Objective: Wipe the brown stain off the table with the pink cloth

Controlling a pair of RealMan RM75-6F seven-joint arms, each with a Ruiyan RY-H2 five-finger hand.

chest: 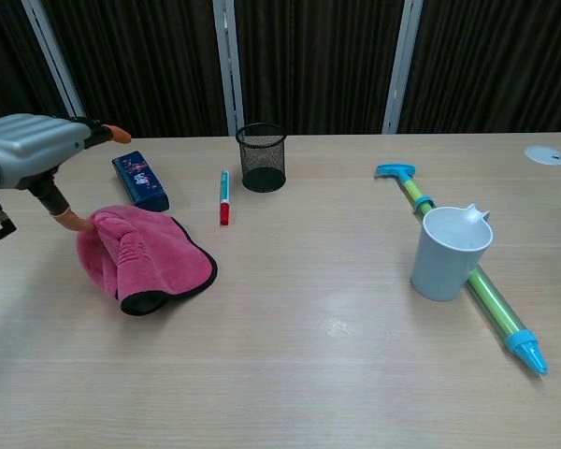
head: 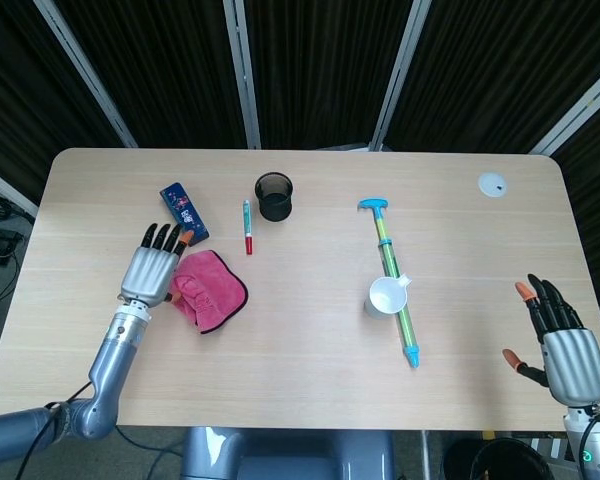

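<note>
— Where's the cloth point(head: 208, 290)?
— Down on the table point(head: 300, 330), left half, bunched and folded over, just right of the left hand point(head: 150, 272). Near side of the blue box point(head: 184, 213), left and nearer than the pen point(head: 247, 227).

— Left hand gripping it?
— No. Fingers straight and spread, pointing to the far edge, holding nothing. In the chest view, thumb tip point(chest: 67, 221) right at the cloth's left edge point(chest: 145, 258); touching or merely beside, can't tell.

— And the stain?
— Not visible in either view. Possibly under the cloth; only a guess.

— So which hand for the wipe?
— Left, clearly. Cloth lies directly to its right, close alongside. Right hand point(head: 562, 345) well apart at the near right corner, also spread and empty.

— What does the next move turn on?
— Probably drawing the left hand away, leaving the cloth on the table. Cloth roughly round, no strong long axis. Cup point(head: 386, 296) and green pump point(head: 396, 282) well off to the right, mesh pot just right of the pen, out of the way.
</note>
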